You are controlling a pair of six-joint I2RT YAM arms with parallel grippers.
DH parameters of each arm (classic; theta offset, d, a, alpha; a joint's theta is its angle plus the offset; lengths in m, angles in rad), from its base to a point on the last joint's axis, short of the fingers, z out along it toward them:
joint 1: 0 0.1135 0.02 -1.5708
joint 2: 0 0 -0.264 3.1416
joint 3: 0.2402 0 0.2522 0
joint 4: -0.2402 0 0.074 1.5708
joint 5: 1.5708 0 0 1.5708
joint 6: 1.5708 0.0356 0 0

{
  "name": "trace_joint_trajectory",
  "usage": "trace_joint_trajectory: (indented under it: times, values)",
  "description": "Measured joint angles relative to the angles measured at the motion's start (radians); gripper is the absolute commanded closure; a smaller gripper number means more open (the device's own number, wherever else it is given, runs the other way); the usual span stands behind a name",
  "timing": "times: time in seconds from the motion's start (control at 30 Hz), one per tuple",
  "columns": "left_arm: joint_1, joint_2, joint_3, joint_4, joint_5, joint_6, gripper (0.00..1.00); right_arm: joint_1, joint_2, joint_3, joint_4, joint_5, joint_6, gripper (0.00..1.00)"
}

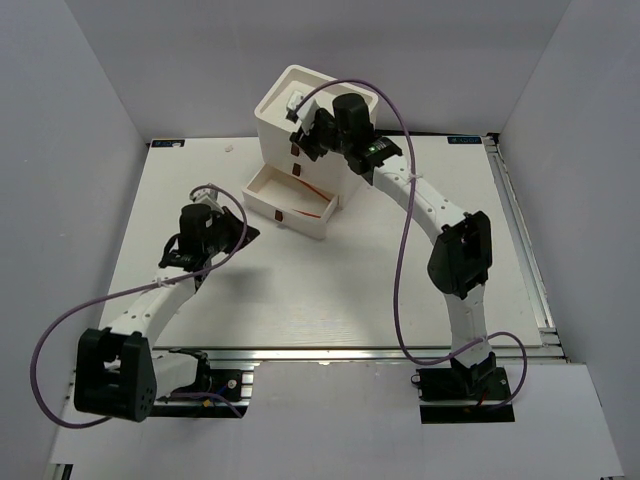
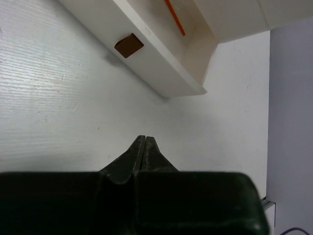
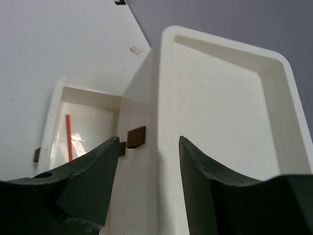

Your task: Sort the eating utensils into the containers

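The white three-drawer unit (image 1: 290,100) stands at the back centre. Its bottom drawer (image 1: 262,203) is pulled out, with an orange chopstick (image 1: 312,189) lying inside. The chopstick also shows in the left wrist view (image 2: 174,17) and the right wrist view (image 3: 68,137). My right gripper (image 1: 302,140) is open and empty at the unit's upper front edge (image 3: 161,98), just above a dark red pull (image 3: 136,136). My left gripper (image 2: 145,139) is shut and empty over the table, short of the open drawer's front and its pull (image 2: 129,45). No forks or knives show.
The unit's top (image 3: 215,107) is a shallow recessed tray. Grey walls close in the table (image 1: 300,290) on the left, back and right. A purple cable (image 1: 405,230) loops from the right arm over the table.
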Motion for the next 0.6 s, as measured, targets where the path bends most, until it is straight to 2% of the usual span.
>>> trace_joint_trajectory:
  times: [0.1, 0.2, 0.23, 0.3, 0.33, 0.43, 0.6]
  values:
    - [0.000, 0.073, 0.023, 0.008, 0.023, -0.011, 0.94, -0.016, 0.000, -0.018, 0.010, 0.048, -0.012, 0.44]
    - [0.001, 0.147, 0.038, 0.035, 0.045, -0.020, 0.96, -0.039, 0.003, -0.026, 0.008, 0.077, -0.016, 0.54]
    - [0.001, 0.174, 0.043, 0.049, 0.051, -0.023, 0.98, -0.047, 0.004, -0.026, 0.008, 0.069, -0.008, 0.63]
    - [0.001, 0.229, 0.048, 0.080, 0.064, -0.027, 0.99, -0.052, 0.005, -0.026, 0.008, 0.063, -0.003, 0.71]
    - [0.001, 0.260, 0.050, 0.098, 0.070, -0.028, 0.99, -0.054, 0.005, -0.026, 0.006, 0.060, -0.003, 0.80]
    - [0.001, 0.364, 0.076, 0.145, 0.091, -0.035, 1.00, -0.063, 0.006, -0.025, -0.001, 0.044, 0.003, 0.90]
    - [0.001, 0.579, 0.216, 0.195, 0.128, -0.045, 1.00, -0.080, 0.006, -0.024, -0.026, -0.006, 0.030, 1.00]
